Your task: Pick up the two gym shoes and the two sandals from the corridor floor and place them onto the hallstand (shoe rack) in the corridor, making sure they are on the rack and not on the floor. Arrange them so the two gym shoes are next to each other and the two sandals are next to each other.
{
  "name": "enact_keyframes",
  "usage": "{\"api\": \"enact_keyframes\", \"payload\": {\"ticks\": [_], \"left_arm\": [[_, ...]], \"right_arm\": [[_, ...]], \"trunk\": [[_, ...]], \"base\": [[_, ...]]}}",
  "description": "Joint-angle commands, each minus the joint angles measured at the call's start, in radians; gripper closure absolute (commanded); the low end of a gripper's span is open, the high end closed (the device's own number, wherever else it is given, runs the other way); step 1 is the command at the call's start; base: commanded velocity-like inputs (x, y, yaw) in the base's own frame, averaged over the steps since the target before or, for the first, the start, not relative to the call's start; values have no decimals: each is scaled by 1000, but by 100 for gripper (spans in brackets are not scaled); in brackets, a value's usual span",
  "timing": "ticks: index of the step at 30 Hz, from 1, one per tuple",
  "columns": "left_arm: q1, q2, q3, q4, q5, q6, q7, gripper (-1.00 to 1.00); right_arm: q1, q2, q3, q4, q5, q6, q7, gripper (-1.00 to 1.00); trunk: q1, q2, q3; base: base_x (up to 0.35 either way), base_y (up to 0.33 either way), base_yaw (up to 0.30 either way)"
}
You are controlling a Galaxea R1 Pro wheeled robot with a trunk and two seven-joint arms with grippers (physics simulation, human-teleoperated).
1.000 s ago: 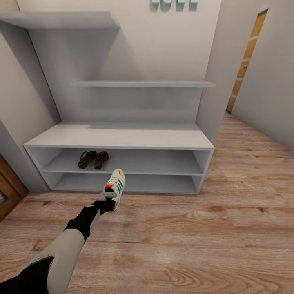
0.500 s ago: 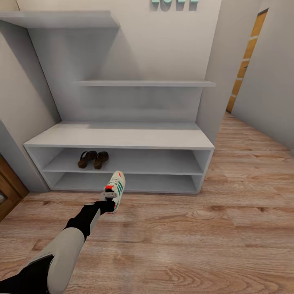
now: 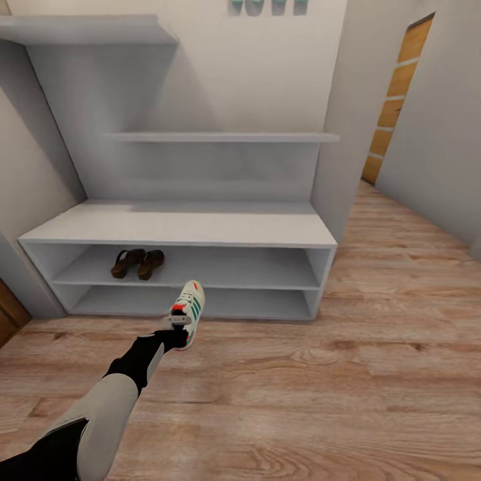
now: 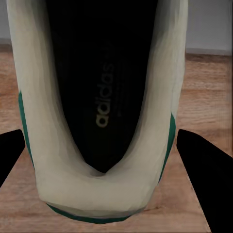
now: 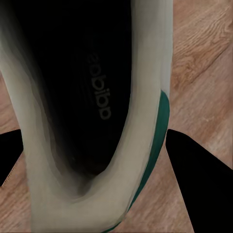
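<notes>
Camera panned right, rack shifted left; left gripper clamped on 1 sneaker, right gripper's fingers flank another sneaker, grip unclear.

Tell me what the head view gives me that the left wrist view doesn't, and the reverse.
Head view: the hallstand with both sandals side by side on its upper open shelf, and the left arm holding out a gym shoe in front of it. Left wrist view: the shoe's dark insole with its printed logo, and the left gripper with its fingers either side of the heel. Both show that gym shoe and the corridor floor.
</notes>
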Motion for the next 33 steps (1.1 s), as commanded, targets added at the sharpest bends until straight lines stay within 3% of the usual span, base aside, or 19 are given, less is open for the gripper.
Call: {"api": "enact_keyframes", "payload": {"ticks": [1, 33], "left_arm": [[0, -1, 9, -3, -10, 6, -9, 100], [0, -1, 9, -3, -10, 6, -10, 100]], "right_arm": [[-1, 1, -6, -1, 10, 5, 10, 100], [-1, 1, -6, 2, 10, 5, 10, 100]], "trunk": [[0, 0, -1], [0, 0, -1]], "base": [[238, -196, 0], [235, -198, 0]]}}
